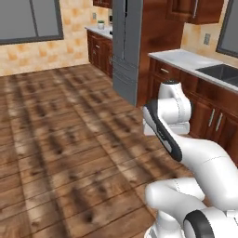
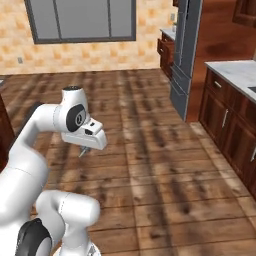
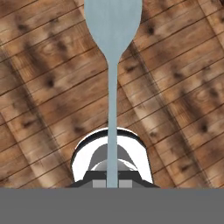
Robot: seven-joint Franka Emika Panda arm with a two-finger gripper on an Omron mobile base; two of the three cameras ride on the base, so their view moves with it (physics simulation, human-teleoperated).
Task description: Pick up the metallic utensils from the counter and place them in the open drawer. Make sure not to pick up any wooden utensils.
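Progress looks partial: the gripper [image 3: 112, 184] has its jaws pinched tight on the slim handle of an all-grey metal spoon [image 3: 112, 52], whose bowl points straight out ahead of the jaws, over bare plank floor [image 3: 48, 87]. Judging by that, one metallic utensil is picked up but not delivered; the arm hangs mid-room, well apart from the sink counter [image 1: 186, 59]. No drawer is visible near the jaws, so its contents cannot be told, nor the second utensil's whereabouts.
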